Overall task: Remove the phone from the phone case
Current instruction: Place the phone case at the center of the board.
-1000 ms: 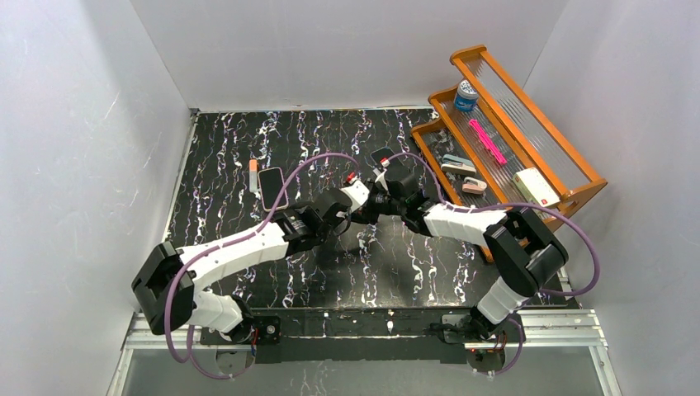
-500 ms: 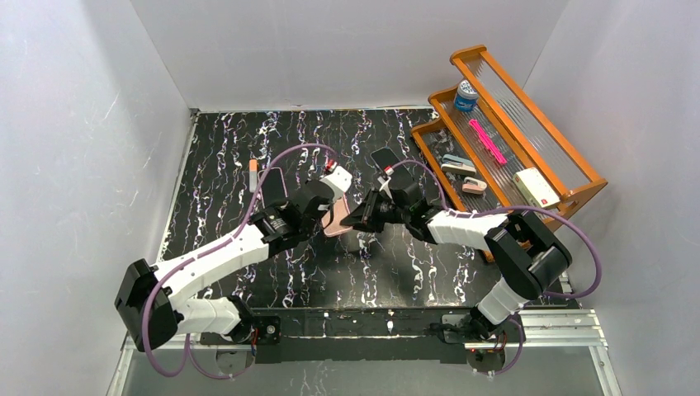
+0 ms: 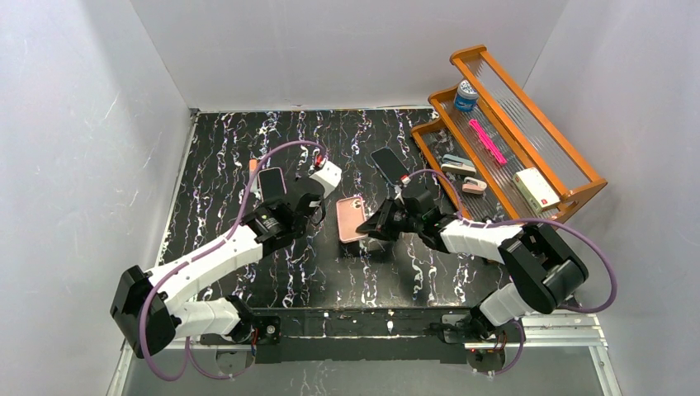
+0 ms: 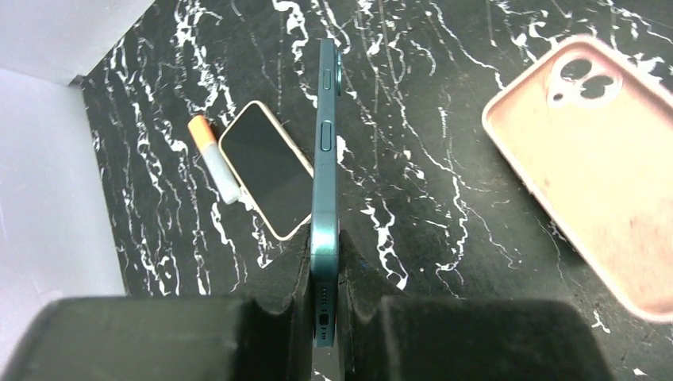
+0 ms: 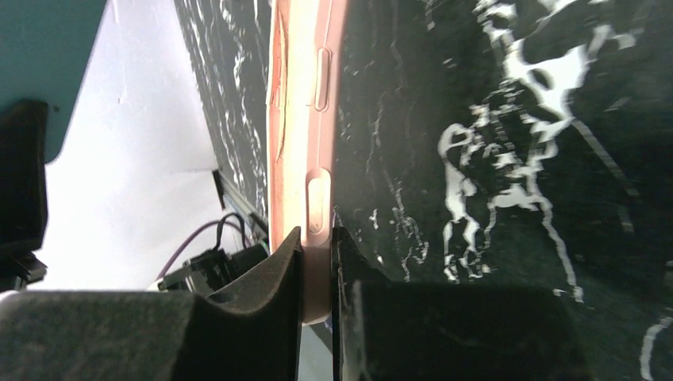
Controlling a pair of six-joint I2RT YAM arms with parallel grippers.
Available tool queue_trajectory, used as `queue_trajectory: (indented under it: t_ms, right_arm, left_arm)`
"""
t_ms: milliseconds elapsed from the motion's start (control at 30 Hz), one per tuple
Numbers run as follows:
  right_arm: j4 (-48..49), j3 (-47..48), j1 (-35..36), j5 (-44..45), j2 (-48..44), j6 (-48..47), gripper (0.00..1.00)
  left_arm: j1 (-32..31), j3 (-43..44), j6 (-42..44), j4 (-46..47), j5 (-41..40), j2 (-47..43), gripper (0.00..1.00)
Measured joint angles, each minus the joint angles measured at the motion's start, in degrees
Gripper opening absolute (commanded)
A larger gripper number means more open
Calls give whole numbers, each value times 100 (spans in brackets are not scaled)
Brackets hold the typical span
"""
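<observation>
Both arms have drawn apart since a moment ago. The left pincer point(image 4: 325, 311) is clamped on the teal phone point(image 4: 326, 159), holding it on edge over the bench point(image 3: 376, 276), left of centre. The right pincer point(image 5: 316, 266) grips one rim of the empty pink phone case point(image 3: 352, 219) near the middle.

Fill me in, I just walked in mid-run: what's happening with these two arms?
The left arm has its jaws shut on a teal phone, held edge-on. The right arm has its jaws pinched on the side of an empty pink case, whose inside faces up. The two are apart, so the phone is already out of its case.
</observation>
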Motion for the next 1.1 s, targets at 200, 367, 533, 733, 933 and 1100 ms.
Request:
queue_trajectory:
  t_ms: [200, 367, 533, 733, 933, 1100]
  right_arm:
    - [2, -354, -229, 575, -240, -20, 1]
    - [79, -605, -238, 927, -243, -15, 1]
    - [271, -831, -238, 1126, -173, -2, 1]
    - [671, -826, -240, 999, 273, -24, 12]
    - [688, -813, -256, 911, 348, -181, 26]
    - [479, -739, -256, 780, 348, -417, 40]
  left_arm:
    - [-195, -385, 308, 280, 262, -13, 0]
    - [-796, -905, 774, 608, 140, -33, 0]
    - [-1071, -1038, 1060, 914, 42, 164, 0]
    - [-1397, -1279, 1471, 1558, -247, 719, 0]
    - [-1526, -1488, 1705, 1832, -358, 1027, 0]
    - [-1631, -1488, 1827, 2015, -503, 1329, 0]
